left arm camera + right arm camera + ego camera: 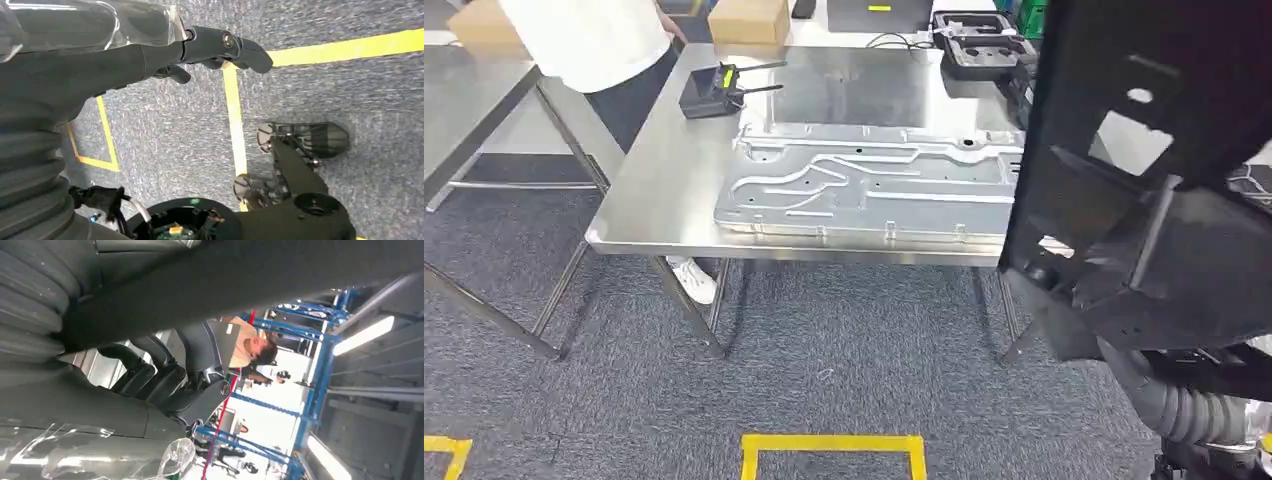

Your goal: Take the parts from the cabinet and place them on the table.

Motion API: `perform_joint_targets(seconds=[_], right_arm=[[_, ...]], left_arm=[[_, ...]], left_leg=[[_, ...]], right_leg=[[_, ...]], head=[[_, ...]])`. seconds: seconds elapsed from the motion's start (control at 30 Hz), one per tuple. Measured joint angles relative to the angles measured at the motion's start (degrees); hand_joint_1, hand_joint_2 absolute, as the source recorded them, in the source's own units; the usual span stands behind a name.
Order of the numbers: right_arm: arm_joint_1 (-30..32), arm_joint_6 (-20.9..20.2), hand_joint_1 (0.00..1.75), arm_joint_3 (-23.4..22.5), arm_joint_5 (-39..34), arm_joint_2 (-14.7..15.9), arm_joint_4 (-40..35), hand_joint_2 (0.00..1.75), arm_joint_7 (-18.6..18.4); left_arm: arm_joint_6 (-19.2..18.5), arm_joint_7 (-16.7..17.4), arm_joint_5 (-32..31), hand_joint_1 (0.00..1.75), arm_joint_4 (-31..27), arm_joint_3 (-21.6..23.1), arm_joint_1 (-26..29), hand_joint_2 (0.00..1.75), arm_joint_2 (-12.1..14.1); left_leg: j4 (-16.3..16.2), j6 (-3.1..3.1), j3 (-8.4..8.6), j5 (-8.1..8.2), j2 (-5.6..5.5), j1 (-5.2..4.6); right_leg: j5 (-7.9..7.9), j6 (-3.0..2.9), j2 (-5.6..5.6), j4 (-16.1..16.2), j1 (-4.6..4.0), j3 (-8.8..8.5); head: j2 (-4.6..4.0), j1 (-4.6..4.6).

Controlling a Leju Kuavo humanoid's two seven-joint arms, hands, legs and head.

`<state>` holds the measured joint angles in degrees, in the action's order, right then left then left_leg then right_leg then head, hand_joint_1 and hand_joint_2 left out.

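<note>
A big black moulded plastic part hangs in front of me at the right of the head view, above the floor and just off the steel table's right front corner. My right hand grips it, dark fingers curled against the part's black edge; in the head view the part hides the hand and I see just the ribbed wrist cover. My left hand hangs over the carpet with fingers stretched out and nothing in it. On the steel table lies a large silver pressed-metal panel.
A black device with a yellow label sits at the table's back left, black trays and a cardboard box behind. A person in a white top stands at the far left corner. Another steel table is left. Yellow tape marks the carpet.
</note>
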<state>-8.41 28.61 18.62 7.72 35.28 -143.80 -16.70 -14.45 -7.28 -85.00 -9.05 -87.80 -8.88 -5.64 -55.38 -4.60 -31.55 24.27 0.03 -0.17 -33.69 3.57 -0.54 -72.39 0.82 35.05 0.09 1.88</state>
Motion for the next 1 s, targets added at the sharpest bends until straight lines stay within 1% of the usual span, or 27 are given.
perform_joint_targets(seconds=[0.03, 0.07, 0.1, 0.13, 0.17, 0.2, 0.23, 0.27, 0.3, 0.37, 0.4, 0.43, 0.47, 0.53, 0.57, 0.6, 0.63, 0.67, 0.7, 0.73, 0.77, 0.8, 0.83, 0.9, 0.93, 0.97, 1.0], right_arm=[[0.1, 0.0, 1.75, 0.0, 0.0, 0.0, 0.0, 1.75, 0.0], [0.1, 0.0, 1.75, 0.0, 0.0, 0.0, 0.0, 1.75, 0.0], [0.1, 0.0, 1.75, 0.0, 0.1, 0.0, 0.0, 1.75, 0.0], [0.2, 0.0, 1.75, 0.0, 0.2, 0.0, 0.0, 1.75, 0.0], [0.2, 0.0, 1.75, 0.0, 0.2, 0.0, 0.0, 1.75, 0.0], [0.3, 0.0, 1.75, 0.0, 0.2, 0.0, 0.0, 1.75, -0.1], [0.3, 0.0, 1.75, 0.1, 0.2, 0.0, 0.0, 1.75, -0.1], [0.3, 0.0, 1.75, 0.1, 0.2, 0.0, 0.0, 1.75, -0.3], [0.3, 0.0, 1.75, 0.2, 0.3, -0.1, 0.0, 1.75, -0.3], [0.1, 0.0, 1.75, 0.2, 0.6, -0.1, -0.3, 1.75, -0.3], [0.1, 0.0, 1.75, 0.2, 0.7, -0.1, -0.3, 1.75, -0.3], [0.1, 0.0, 1.75, 0.3, 0.8, -0.1, -0.3, 1.75, -0.3], [0.1, 0.0, 1.75, 0.4, 0.9, -0.1, -0.3, 1.75, -0.3], [0.1, -0.1, 1.75, 0.5, 1.1, -0.1, -0.3, 1.75, -0.3], [0.3, -0.2, 1.75, 0.5, 1.1, -0.1, -0.3, 1.75, -0.3], [0.3, -0.2, 1.75, 0.6, 1.2, -0.1, -0.3, 1.75, -0.3], [0.3, -0.2, 1.75, 0.6, 1.2, -0.1, -0.3, 1.75, -0.3], [0.2, -0.2, 1.75, 0.6, 1.2, -0.1, -0.3, 1.75, -0.3], [0.3, -0.2, 1.75, 0.6, 1.2, -0.1, -0.3, 1.75, -0.3], [0.3, -0.2, 1.75, 0.6, 1.2, -0.1, -0.3, 1.75, -0.3], [0.2, -0.2, 1.75, 0.7, 1.2, -0.2, -0.3, 1.75, -0.3], [0.2, -0.2, 1.75, 0.7, 1.2, -0.1, -0.4, 1.75, -0.3], [0.6, -0.1, 1.75, 0.7, 1.2, -0.3, -0.4, 1.75, -0.3], [0.5, -0.1, 1.75, 0.8, 1.2, -0.3, -0.5, 1.75, -0.3], [0.5, -0.1, 1.75, 0.8, 1.2, -0.3, -0.5, 1.75, -0.3], [0.5, -0.2, 1.75, 0.9, 1.2, -0.3, -0.5, 1.75, -0.3], [0.5, -0.2, 1.75, 0.9, 1.2, -0.3, -0.5, 1.75, -0.3]], left_arm=[[0.0, 0.0, 0.0, 0.0, 0.0, 0.0, 0.2, 1.75, 0.0], [0.0, 0.0, 0.0, 0.0, 0.0, 0.0, 0.3, 1.75, -0.1], [0.0, 0.0, 0.0, 0.0, 0.0, 0.0, 0.3, 1.75, -0.1], [0.0, 0.1, 0.0, 0.0, 0.0, 0.0, 0.3, 1.75, -0.1], [0.0, 0.2, 0.0, 0.0, 0.0, 0.0, 0.3, 1.75, -0.1], [0.1, 0.3, 0.0, 0.0, 0.0, 0.0, 0.4, 1.75, -0.1], [0.1, 0.4, 0.0, 0.0, 0.0, 0.0, 0.2, 1.75, 0.0], [0.1, 0.5, 0.0, 0.0, 0.0, 0.0, 0.3, 1.75, 0.0], [0.1, 0.5, 0.0, 0.0, 0.0, 0.0, 0.2, 1.75, 0.0], [0.1, 0.5, -0.1, 0.0, 0.0, 0.0, 0.0, 1.75, 0.0], [0.1, 0.5, -0.2, 0.0, 0.0, 0.0, -0.1, 1.75, 0.0], [0.1, 0.5, -0.2, 0.0, 0.0, 0.0, -0.1, 1.75, 0.0], [0.0, 0.5, -0.3, 0.0, 0.0, 0.0, -0.1, 1.75, 0.0], [0.0, 0.5, -0.4, 0.0, 0.0, 0.0, 0.1, 1.75, 0.0], [0.0, 0.5, -0.5, 0.0, 0.0, 0.0, 0.2, 1.75, 0.0], [0.0, 0.5, -0.5, 0.0, 0.0, 0.0, 0.3, 1.75, 0.0], [0.0, 0.5, -0.5, 0.0, 0.0, 0.0, 0.4, 1.75, 0.0], [0.0, 0.5, -0.5, 0.0, 0.0, 0.0, 0.4, 1.75, 0.0], [0.0, 0.5, -0.5, 0.0, 0.0, 0.0, 0.4, 1.75, 0.0], [0.0, 0.5, -0.5, 0.0, 0.0, 0.0, 0.5, 1.75, 0.2], [0.0, 0.5, -0.4, 0.0, 0.0, 0.0, 0.5, 1.75, 0.3], [-0.6, 0.5, -0.3, 0.0, 0.0, 0.0, 0.6, 1.75, 0.3], [-0.7, 0.5, -0.3, 0.0, 0.0, 0.0, 0.6, 1.75, 0.3], [-0.7, 0.5, -0.2, 0.0, 0.0, 0.0, 0.4, 1.75, 0.2], [-0.6, 0.5, -0.2, 0.0, 0.0, 0.0, 0.3, 1.75, 0.2], [-0.6, 0.5, -0.3, 0.0, 0.0, 0.0, 0.2, 1.75, 0.3], [-0.6, 0.7, -0.3, 0.0, 0.0, 0.0, 0.1, 1.75, 0.2]], left_leg=[[0.0, 0.11, 0.79, 0.71, -0.14, 0.06], [0.0, 0.22, 1.75, 1.47, -0.4, 0.18], [0.0, 0.35, 2.75, 2.2, -0.58, 0.3], [0.0, 0.57, 3.81, 3.0, -0.74, 0.5], [0.0, 0.86, 4.94, 3.87, -0.86, 0.75], [0.1, 1.35, 5.17, 4.72, -0.89, 0.58], [-0.3, 1.61, 6.48, 5.69, -0.96, 0.47], [0.6, 2.2, 6.66, 6.24, -0.93, 0.29], [1.5, 2.61, 7.52, 6.5, -0.86, 0.26], [-0.9, 3.2, 7.79, 5.24, -0.73, 0.24], [-4.0, 3.4, 6.66, 4.53, -0.45, 0.46], [-8.2, 3.61, 4.27, 4.22, -0.42, 0.46], [-12.9, 3.82, 0.94, 5.29, -0.42, 0.48], [-18.5, 3.93, -4.38, 10.82, -0.43, 0.42], [-19.0, 3.76, -6.07, 12.9, -0.43, 0.42], [-17.5, 3.61, -6.77, 13.12, -0.43, 0.41], [-14.3, 3.38, -6.44, 11.5, -0.43, 0.35], [-9.7, 2.86, -5.49, 8.09, -0.43, 0.14], [-5.1, 2.27, -4.46, 3.62, -0.4, -0.07], [-2.0, 1.3, -4.18, -1.26, -0.49, -0.55], [-1.7, 1.0, -3.78, -0.52, -1.03, -0.93], [-1.3, 1.05, -3.26, -0.44, -0.62, -0.87], [-0.6, 1.26, -2.81, -0.73, -0.54, -0.66], [-0.1, 0.71, -0.55, -0.39, -0.47, -0.3], [-0.1, 0.42, 0.12, 0.0, -0.43, -0.27], [-0.1, 0.05, 0.6, 0.43, -0.34, -0.26], [-0.1, -0.19, 1.03, 0.92, -0.36, -0.18]], right_leg=[[-2.49, 0.23, 0.0, -1.6, 0.03, 2.14], [-3.83, 0.44, 0.04, -1.3, 0.15, 3.51], [-3.82, 0.49, 0.09, 0.6, 0.22, 3.86], [-2.1, 0.56, 0.14, 4.0, 0.27, 3.47], [1.71, 0.68, 0.29, 8.7, 0.4, 2.64], [7.52, 1.05, 0.79, 13.3, 0.67, 1.85], [11.63, 0.87, 1.8, 15.6, 0.81, 1.88], [11.35, 0.26, 2.05, 15.5, 0.32, 1.38], [11.33, -0.2, 1.57, 15.7, 0.23, 1.02], [10.73, -1.21, 1.17, 16.0, 0.76, -0.36], [10.21, -1.87, 1.42, 16.3, 0.71, -1.44], [9.72, -2.27, 1.51, 16.3, 0.61, -2.11], [9.16, -2.41, 1.42, 16.4, 0.49, -2.59], [8.02, -2.53, 1.11, 16.4, 0.37, -3.62], [7.4, -2.56, 1.01, 16.4, 0.33, -4.31], [6.77, -2.5, 0.94, 16.4, 0.28, -5.13], [6.2, -2.42, 0.91, 16.4, 0.26, -5.91], [5.61, -2.29, 0.91, 16.4, 0.2, -6.72], [5.07, -2.19, 0.93, 16.5, 0.19, -7.2], [4.62, -2.0, 0.88, 16.5, 0.4, -7.61], [4.0, -1.36, 0.1, 16.6, 0.2, -7.66], [3.7, -0.95, -0.15, 17.1, 0.35, -8.28], [4.05, -0.7, -0.04, 16.1, 0.07, -8.72], [3.92, -0.32, 0.06, 14.4, 0.4, -8.67], [4.12, -0.16, 0.2, 11.3, 0.36, -7.29], [3.53, 0.09, 0.2, 7.0, 0.37, -4.53], [1.76, 0.34, 0.19, 2.8, 0.37, -1.46]], head=[[0.0, 0.0], [0.0, 0.0], [0.0, 0.02], [0.0, 0.0], [0.0, 0.0], [0.0, -0.04], [-0.02, 0.02], [-0.02, -0.05], [-0.02, 0.22], [-0.02, 0.48], [-0.02, 0.44], [-0.02, 0.68], [-0.02, 0.68], [-0.02, 0.74], [-0.02, 0.72], [-0.02, 0.74], [-0.02, 0.72], [-0.02, 0.74], [-0.02, 0.74], [-0.02, 0.74], [-0.02, 0.77], [-0.02, 0.77], [-0.02, 0.65], [-0.02, 0.59], [-0.02, 0.55], [-0.02, 0.48], [-0.02, 0.53]])
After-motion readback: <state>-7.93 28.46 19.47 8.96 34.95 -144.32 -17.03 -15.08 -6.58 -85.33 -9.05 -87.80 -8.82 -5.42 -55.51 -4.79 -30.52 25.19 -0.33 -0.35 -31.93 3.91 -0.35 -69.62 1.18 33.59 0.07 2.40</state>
